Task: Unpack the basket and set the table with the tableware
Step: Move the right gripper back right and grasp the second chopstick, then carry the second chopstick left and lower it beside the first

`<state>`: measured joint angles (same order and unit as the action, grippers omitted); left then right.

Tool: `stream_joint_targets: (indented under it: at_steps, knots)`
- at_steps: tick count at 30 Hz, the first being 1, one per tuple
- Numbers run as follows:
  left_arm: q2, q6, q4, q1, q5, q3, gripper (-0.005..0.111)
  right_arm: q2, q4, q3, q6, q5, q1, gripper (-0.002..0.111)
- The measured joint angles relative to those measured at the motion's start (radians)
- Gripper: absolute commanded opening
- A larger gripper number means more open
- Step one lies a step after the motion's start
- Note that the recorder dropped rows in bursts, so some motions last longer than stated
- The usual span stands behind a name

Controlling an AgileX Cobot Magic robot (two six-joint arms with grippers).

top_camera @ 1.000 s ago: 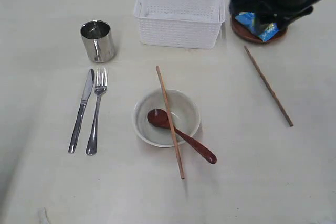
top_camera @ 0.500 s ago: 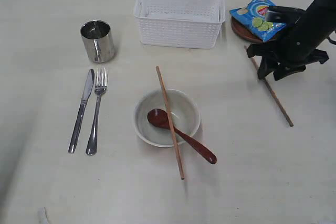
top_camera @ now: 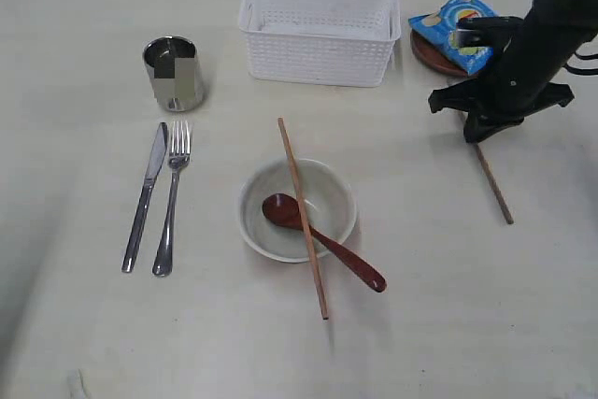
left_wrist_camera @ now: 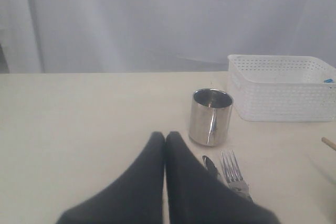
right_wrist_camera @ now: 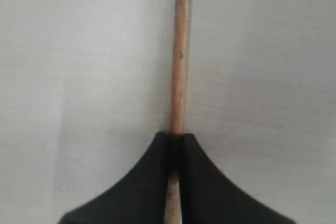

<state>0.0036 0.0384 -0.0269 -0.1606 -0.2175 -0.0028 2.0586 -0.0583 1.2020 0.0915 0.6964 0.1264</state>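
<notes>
My right gripper [top_camera: 478, 130] [right_wrist_camera: 175, 139] is shut on a wooden chopstick [top_camera: 493, 184] [right_wrist_camera: 180, 51] at the right of the table [top_camera: 93, 324]. The second chopstick [top_camera: 301, 212] lies across the cream bowl [top_camera: 334, 195], which holds the reddish-brown spoon [top_camera: 322, 242]. Knife [top_camera: 144, 195] and fork [top_camera: 171, 198] lie side by side at the left, below the steel cup [top_camera: 174, 73] [left_wrist_camera: 210, 116]. The white basket [top_camera: 318, 25] [left_wrist_camera: 283, 87] stands at the back. The brown plate [top_camera: 432, 55] to its right carries a blue chip bag [top_camera: 456, 23]. My left gripper [left_wrist_camera: 165, 139] is shut on nothing and does not show in the exterior view.
A pale curtain [left_wrist_camera: 157, 19] hangs behind the table's far edge. My right arm [top_camera: 537, 35] reaches in from the right, over the plate's side. Bare table lies in front of the bowl and between the bowl and the held chopstick.
My right arm has swung down from over the plate and chip bag to the right chopstick. The chopstick has shifted slightly and now sits between the shut jaws.
</notes>
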Motion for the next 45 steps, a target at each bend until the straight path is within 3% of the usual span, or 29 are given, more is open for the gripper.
stream_joint_targets:
  at_steps: [6,12,23,33,45]
  knots:
    - [0.0,0.0,0.0,0.0,0.0,0.0,0.0,-0.033,0.058,-0.006,-0.068,0.042,0.026,-0.001]
    - [0.0,0.0,0.0,0.0,0.0,0.0,0.0,-0.174,-0.036,-0.02,-0.046,0.136,0.054,-0.001]
    - [0.0,0.0,0.0,0.0,0.0,0.0,0.0,-0.448,-0.231,-0.02,-0.028,0.207,0.282,-0.001]
    - [0.0,0.0,0.0,0.0,0.0,0.0,0.0,-0.392,-0.406,-0.02,-0.117,0.086,0.536,-0.001]
    - [0.0,0.0,0.0,0.0,0.0,0.0,0.0,-0.288,-0.409,-0.02,-0.25,0.037,0.586,-0.001]
